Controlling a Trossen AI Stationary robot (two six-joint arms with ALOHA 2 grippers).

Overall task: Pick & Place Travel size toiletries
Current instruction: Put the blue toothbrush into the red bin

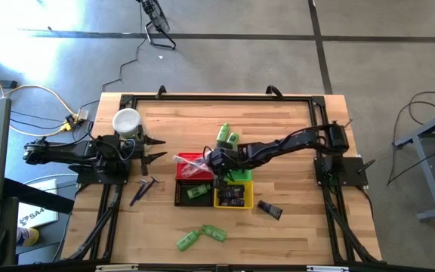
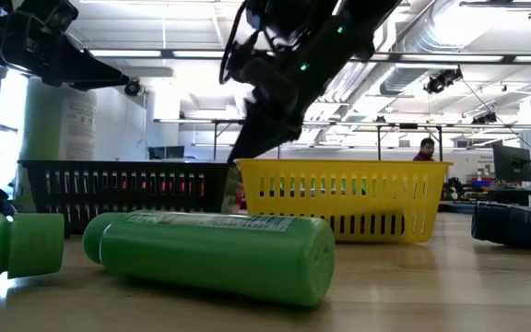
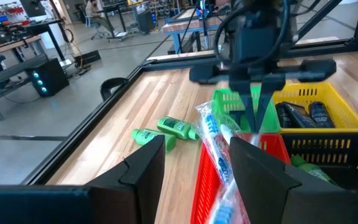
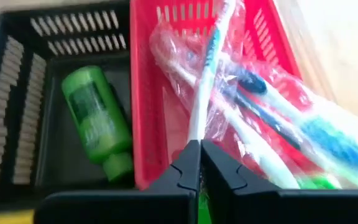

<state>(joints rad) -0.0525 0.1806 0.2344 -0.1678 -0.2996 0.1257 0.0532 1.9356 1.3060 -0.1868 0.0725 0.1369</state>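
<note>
A green bottle [image 2: 215,254] lay foremost on the worktop [image 1: 300,227]. The right pincer [image 4: 199,163] stood closed over the red basket [image 4: 166,106], apparently pinching a wrapped toothbrush [image 4: 207,81]; left pincer [image 1: 154,149] idle, open.

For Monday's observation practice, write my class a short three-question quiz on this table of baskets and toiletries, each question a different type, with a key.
1. True or false: a green plastic bottle lies in the black slotted plastic basket.
2. The right end effector hangs over: A) the red slotted plastic basket; B) a white round cup; C) bare wood.
3. Fill in: the yellow slotted plastic basket holds dark ____.
Key: 1 true; 2 A; 3 tubes.
</note>
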